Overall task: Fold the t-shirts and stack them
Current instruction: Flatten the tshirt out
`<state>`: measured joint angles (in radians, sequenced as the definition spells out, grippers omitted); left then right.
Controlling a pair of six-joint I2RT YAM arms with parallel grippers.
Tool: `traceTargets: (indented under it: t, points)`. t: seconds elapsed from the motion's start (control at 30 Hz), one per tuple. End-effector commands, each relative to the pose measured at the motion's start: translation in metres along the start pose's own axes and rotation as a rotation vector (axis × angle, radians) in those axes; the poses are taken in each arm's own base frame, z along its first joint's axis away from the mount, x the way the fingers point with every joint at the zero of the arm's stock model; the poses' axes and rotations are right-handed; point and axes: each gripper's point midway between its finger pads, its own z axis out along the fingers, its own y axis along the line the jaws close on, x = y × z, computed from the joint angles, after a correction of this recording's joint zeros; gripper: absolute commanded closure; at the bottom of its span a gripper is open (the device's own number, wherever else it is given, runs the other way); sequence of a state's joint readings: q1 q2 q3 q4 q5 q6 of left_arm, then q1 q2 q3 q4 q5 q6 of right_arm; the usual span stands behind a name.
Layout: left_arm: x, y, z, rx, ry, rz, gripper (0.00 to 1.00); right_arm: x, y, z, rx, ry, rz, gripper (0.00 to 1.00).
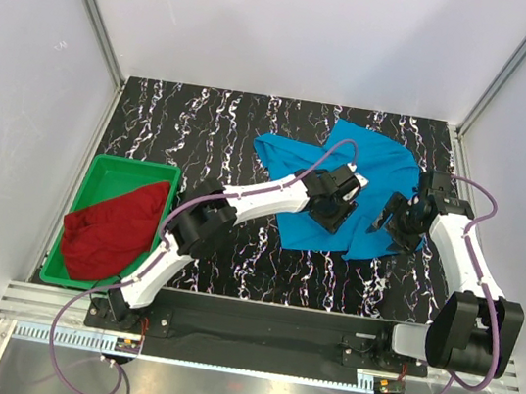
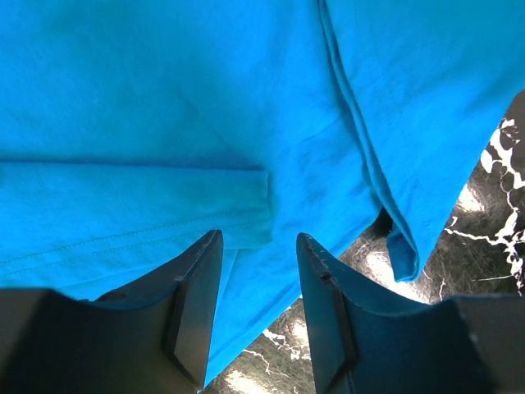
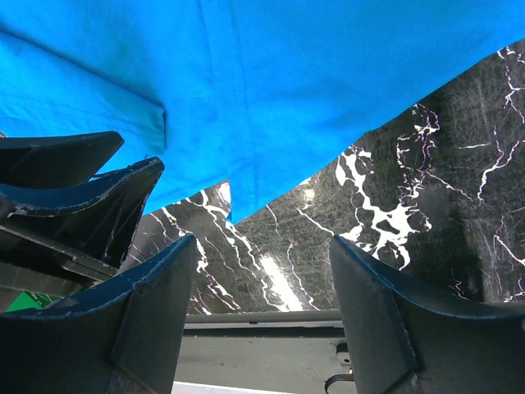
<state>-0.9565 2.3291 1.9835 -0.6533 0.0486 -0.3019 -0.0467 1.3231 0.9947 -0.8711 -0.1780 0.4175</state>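
The sky-blue t-shirt point(image 1: 351, 171) lies loosely spread on the black marbled table, right of centre. My left gripper point(image 1: 328, 212) hovers over its near-left part, jaws open, with cloth point(image 2: 164, 107) and some bare table below and a folded sleeve edge just ahead of the fingers point(image 2: 197, 304). My right gripper point(image 1: 400, 229) is open wide over the shirt's near-right edge point(image 3: 287, 74), with bare table between its fingers point(image 3: 385, 312). The dark red t-shirt point(image 1: 114, 229) lies crumpled in the green bin.
The green plastic bin point(image 1: 99, 168) stands at the table's left side. White walls and metal frame posts enclose the table point(image 1: 204, 129). The left gripper's fingers show at the left of the right wrist view point(image 3: 82, 189). The table's front rail point(image 3: 262, 320) is near.
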Motion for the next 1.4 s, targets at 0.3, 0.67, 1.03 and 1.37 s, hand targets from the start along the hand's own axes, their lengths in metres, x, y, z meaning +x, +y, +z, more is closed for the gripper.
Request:
traceTargets:
  t: [0.3, 0.67, 1.03, 1.37]
  points:
    - [-0.008, -0.006, 0.008, 0.013, -0.028, 0.04, 0.59, 0.003, -0.001, -0.005, -0.008, 0.006, -0.004, 0.26]
    - [-0.001, -0.005, 0.019, -0.017, -0.006, 0.061, 0.72, 0.007, 0.001, -0.004, -0.017, 0.028, 0.002, 0.26]
    - [-0.012, 0.001, -0.001, -0.057, -0.035, 0.068, 1.0, 0.001, 0.005, 0.0, -0.018, 0.042, 0.024, 0.28]
    - [-0.026, -0.008, -0.101, 0.095, -0.125, 0.06, 1.0, -0.033, 0.007, 0.026, 0.075, 0.01, 0.218, 0.4]
